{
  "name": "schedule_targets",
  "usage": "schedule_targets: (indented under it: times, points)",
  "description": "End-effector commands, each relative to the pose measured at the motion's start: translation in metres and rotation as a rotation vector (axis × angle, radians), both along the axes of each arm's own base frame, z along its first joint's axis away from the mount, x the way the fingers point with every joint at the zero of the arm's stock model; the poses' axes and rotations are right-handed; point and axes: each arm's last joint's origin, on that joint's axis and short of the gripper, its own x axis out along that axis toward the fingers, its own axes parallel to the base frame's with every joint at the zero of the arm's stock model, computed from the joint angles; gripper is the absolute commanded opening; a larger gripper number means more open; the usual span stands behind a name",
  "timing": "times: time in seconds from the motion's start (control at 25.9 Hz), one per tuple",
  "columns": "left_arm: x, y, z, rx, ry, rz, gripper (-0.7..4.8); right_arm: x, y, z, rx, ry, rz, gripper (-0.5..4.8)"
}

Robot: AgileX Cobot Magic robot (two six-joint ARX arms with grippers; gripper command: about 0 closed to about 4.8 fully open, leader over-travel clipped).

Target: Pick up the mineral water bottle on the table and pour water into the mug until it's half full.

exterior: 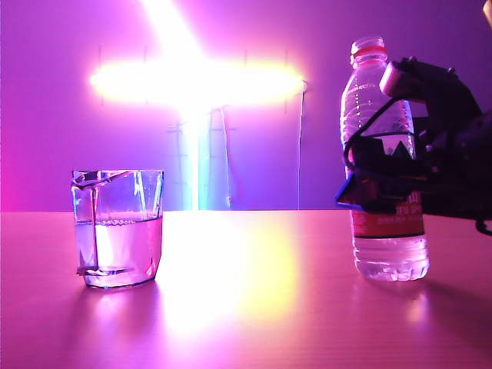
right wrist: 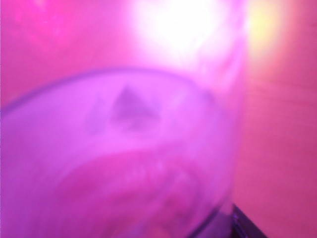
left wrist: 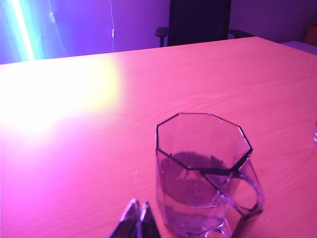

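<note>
Bottle (exterior: 382,146) stands upright on the counter (exterior: 254,307), right side of the exterior view, a little water in its base. Red neck ring visible, no cap seen.

Right tool (exterior: 388,181) sits around the bottle at label height, dark body covering part of the label. Whether its fingers press the bottle or stand clear: cannot tell from any view. Right wrist view is filled by the bottle (right wrist: 124,163), blurred, very close; dark triangle of the label shows through.

Mug (exterior: 118,227) stands on the counter at left, well apart from the bottle, roughly half full of water (exterior: 123,250). Left wrist view looks down into the mug (left wrist: 205,173): faceted rim, handle on one side.

Left tool (left wrist: 138,219) is near the mug, not touching it; fingertips close together, narrow, holding nothing. A dark chair (left wrist: 198,22) stands beyond the far counter edge.
</note>
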Motion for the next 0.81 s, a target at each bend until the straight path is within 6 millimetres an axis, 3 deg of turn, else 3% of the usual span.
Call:
schedule_targets:
  times: [0.04,0.5,0.81]
  points:
    - [0.0,0.0,0.002,-0.008,-0.009,-0.003,-0.02,-0.007,-0.002,0.001,0.029,-0.015,-0.002,4.73]
    - [0.0,0.0,0.002,-0.008,-0.009,0.002,-0.02,-0.038,-0.022,0.001,0.098,-0.049,-0.013,4.75]
    - [0.007,0.021,0.002,-0.007,-0.01,0.225,-0.02,-0.059,-0.035,0.016,0.132,-0.029,-0.015,4.76]
